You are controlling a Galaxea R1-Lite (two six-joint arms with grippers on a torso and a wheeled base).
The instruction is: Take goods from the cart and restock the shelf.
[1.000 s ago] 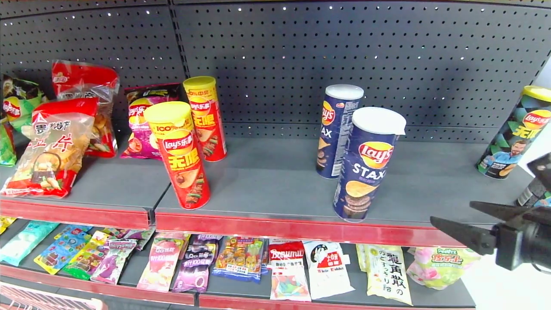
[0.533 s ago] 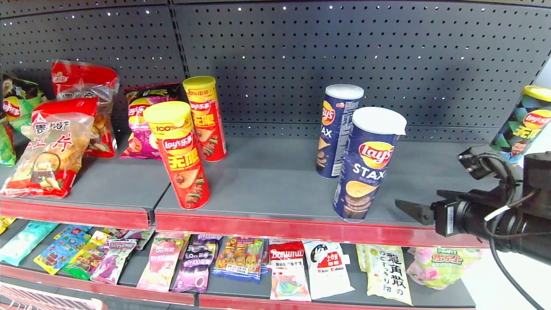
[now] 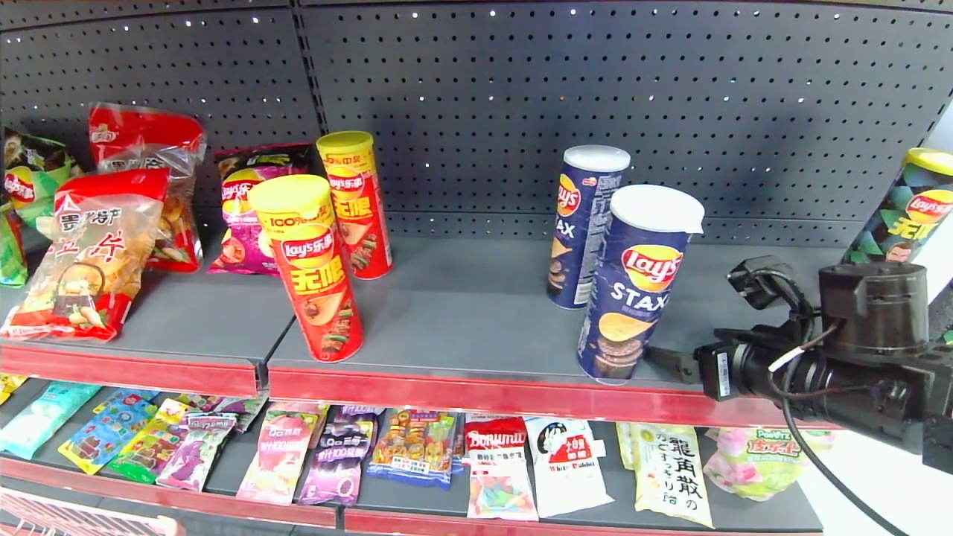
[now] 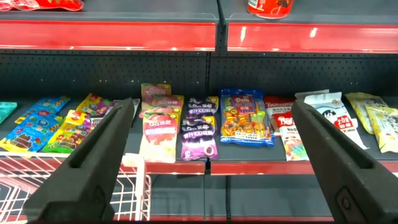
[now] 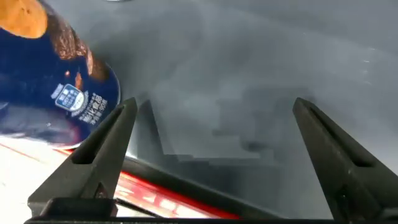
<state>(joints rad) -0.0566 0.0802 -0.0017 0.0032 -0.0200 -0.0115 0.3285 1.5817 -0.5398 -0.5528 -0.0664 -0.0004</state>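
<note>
Toppling is the main worry — the tall dark-blue cardboard crisp tube with the white lid [image 3: 640,283] stands upright at the very front of the grey metal upper shelf [image 3: 476,313], its base just behind the red front lip [image 3: 484,394]. The right gripper [image 5: 214,106] sits low beside that base with its jaws spread and nothing between them. One black finger [image 5: 102,155] lies just beside the tube's bottom edge; whether it touches cannot be told. A sideways drift of the arm would likely catch the tube low down and tip it over the lip onto the lower shelf, or into the second blue tube [image 3: 584,223] standing just behind it. Being tall and narrow, it probably needs only a small nudge. The left gripper [image 4: 212,104] is also spread wide and empty, facing the flat sweet packets [image 4: 199,124] on the lower shelf, with the white wire cart [image 4: 134,186] below it. Dropping toward the cart from there, a finger could snag the wire rim — or rake a packet off the shelf edge.
</note>
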